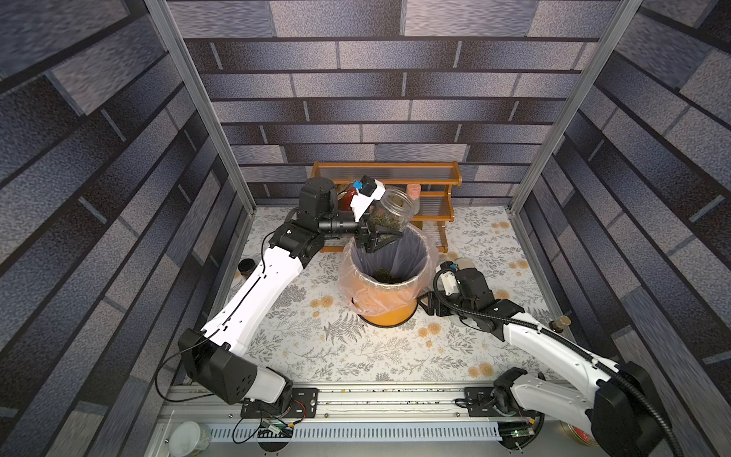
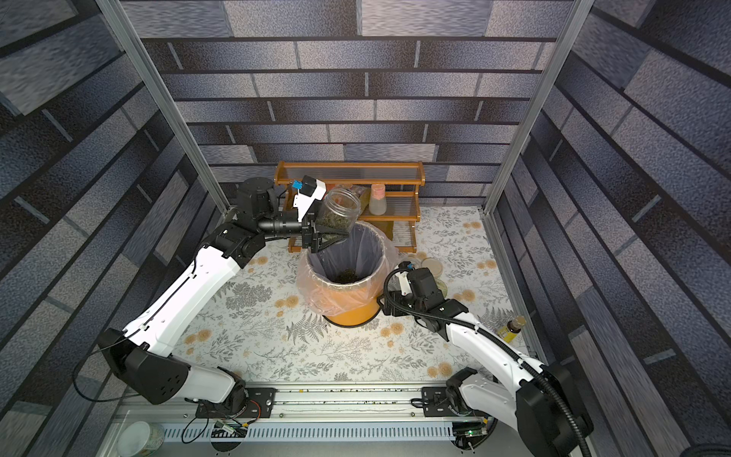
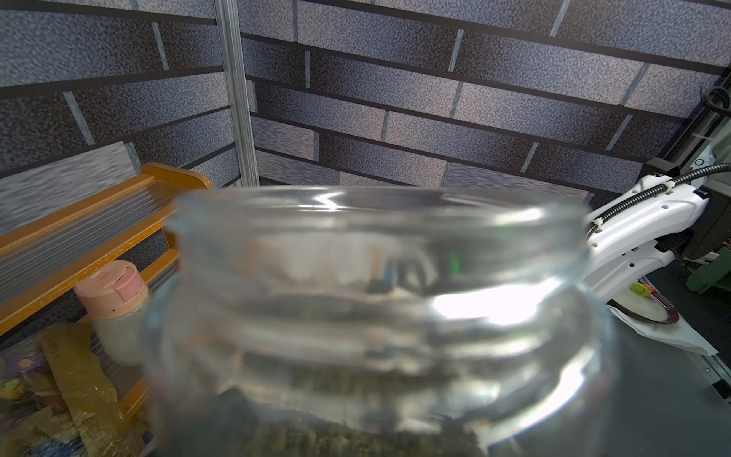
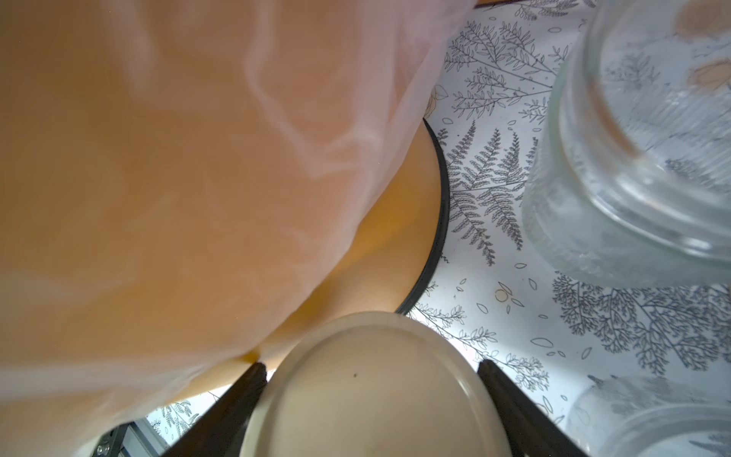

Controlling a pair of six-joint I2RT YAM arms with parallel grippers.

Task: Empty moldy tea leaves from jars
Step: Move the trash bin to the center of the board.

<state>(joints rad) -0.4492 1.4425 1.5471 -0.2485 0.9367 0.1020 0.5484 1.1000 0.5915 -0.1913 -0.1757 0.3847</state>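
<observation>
Left tool is clamped on the open glass jar over the orange bin's far rim. The tea leaves sit at the base end and the mouth is tipped up, so I'd roll the wrist slowly, keeping the mouth inside the liner. Right tool pinches the cream lid low on the worktop side, right of the bin.

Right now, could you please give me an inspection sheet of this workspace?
Surface: floral cloth covering the table.
Job's things: open jar of tea leaves tilted above orange bin, more leaves inside it; empty jar beside bin.
Clutter: wooden rack, pink-capped shaker, dark jar, yellow bottle.
Claws: left claw shut on open jar; right claw shut on cream lid.
Cables: black conduit along right arm.
Surroundings: brick-print walls, metal frame post.
</observation>
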